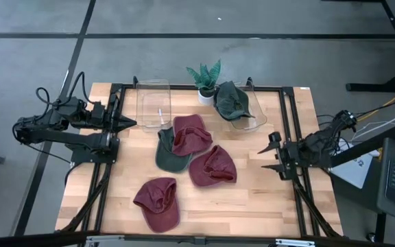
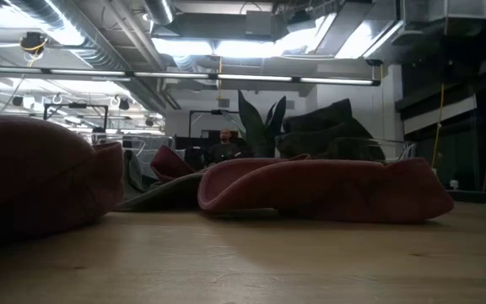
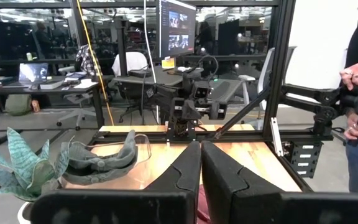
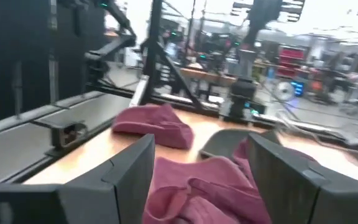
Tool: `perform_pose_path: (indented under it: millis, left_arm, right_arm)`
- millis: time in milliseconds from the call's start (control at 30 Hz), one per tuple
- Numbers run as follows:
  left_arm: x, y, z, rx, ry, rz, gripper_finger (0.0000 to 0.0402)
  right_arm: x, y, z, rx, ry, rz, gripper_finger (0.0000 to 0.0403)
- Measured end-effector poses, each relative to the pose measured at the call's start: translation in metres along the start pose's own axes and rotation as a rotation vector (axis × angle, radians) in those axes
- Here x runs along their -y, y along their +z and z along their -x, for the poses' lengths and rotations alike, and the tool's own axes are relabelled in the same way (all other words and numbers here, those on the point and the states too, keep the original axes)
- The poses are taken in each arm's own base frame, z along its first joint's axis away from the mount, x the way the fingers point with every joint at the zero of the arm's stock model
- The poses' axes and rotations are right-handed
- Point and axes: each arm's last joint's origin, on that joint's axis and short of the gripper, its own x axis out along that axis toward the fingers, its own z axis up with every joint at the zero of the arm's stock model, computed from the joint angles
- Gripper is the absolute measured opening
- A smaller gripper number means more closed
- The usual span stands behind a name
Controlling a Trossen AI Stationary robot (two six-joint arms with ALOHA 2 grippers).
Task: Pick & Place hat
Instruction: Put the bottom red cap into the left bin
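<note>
Jaws of the right gripper (image 1: 266, 159) stand spread, nearest the maroon cap (image 1: 212, 166) straight ahead on the counter (image 1: 266, 206); left gripper (image 1: 130, 123) is pressed together.

Matt cloth hats (image 1: 212, 167) – pale wood table (image 1: 252, 199), clear plastic bins (image 1: 153, 103).

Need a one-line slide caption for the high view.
Three maroon caps and a green cap on the table; left gripper shut, right gripper open, both empty.

Three maroon caps (image 1: 205, 165) and one green cap (image 1: 166, 155) lie mid-table — another green cap (image 1: 232, 100) fills the right bin.
</note>
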Motion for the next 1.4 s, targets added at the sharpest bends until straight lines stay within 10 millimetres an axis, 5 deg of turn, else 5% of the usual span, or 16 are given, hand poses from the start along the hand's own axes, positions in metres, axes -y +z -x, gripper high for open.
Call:
perform_pose_path:
  millis: [1400]
  left_arm:
    - [0.0000,0.0000,0.0000,0.000,0.000,0.000,0.0012]
  right_arm:
    - [0.0065,-0.0024,-0.0026,-0.005,0.045,-0.093,0.0252]
